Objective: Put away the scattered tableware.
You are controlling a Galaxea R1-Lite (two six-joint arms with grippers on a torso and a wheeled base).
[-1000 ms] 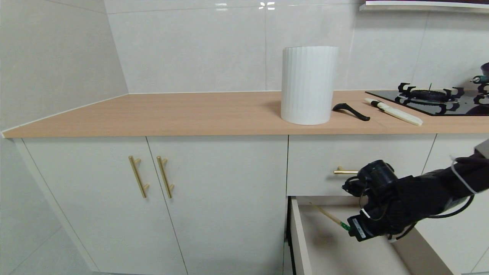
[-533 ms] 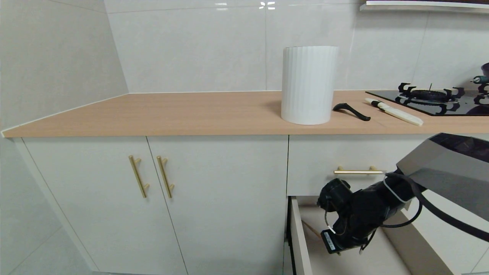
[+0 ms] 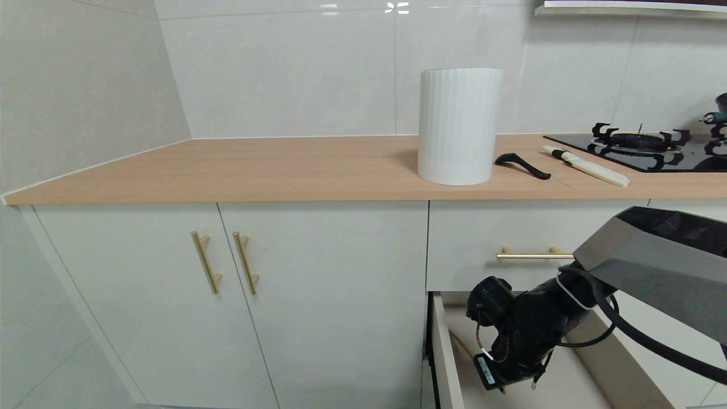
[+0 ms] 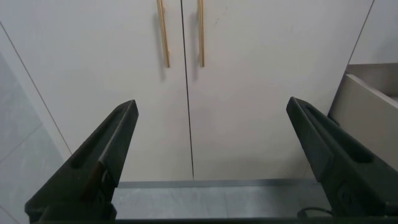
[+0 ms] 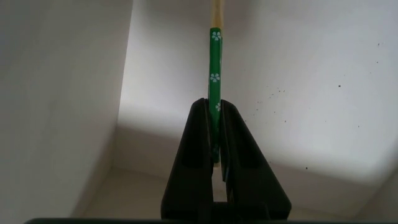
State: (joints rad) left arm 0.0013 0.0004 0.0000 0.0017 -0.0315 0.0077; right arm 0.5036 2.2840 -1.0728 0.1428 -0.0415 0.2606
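**Right wrist view: chopstick pinched inside the open drawer**

Your right tool (image 5: 214, 106) has its fingers closed tight on a chopstick (image 5: 214, 56). The chopstick is green with small white flowers at the held end and pale wood beyond. The tool sits inside the pulled-out drawer (image 3: 445, 352), at about 5 o'clock in the head view, below the table (image 3: 255, 170). The chopstick's wooden end runs out ahead of the fingers over the drawer's pale floor. You cannot tell whether its tip touches that floor.

Your left tool (image 4: 211, 115) is spread wide with nothing between its fingers, and it faces the cupboard doors (image 4: 186, 81) with their brass handles.

Up on the table a white ribbed canister (image 3: 459, 126) stands upright. A black utensil (image 3: 521, 166) lies just at its 3 o'clock. A pale knife (image 3: 585, 166) lies farther out at 3 o'clock, apart from both.
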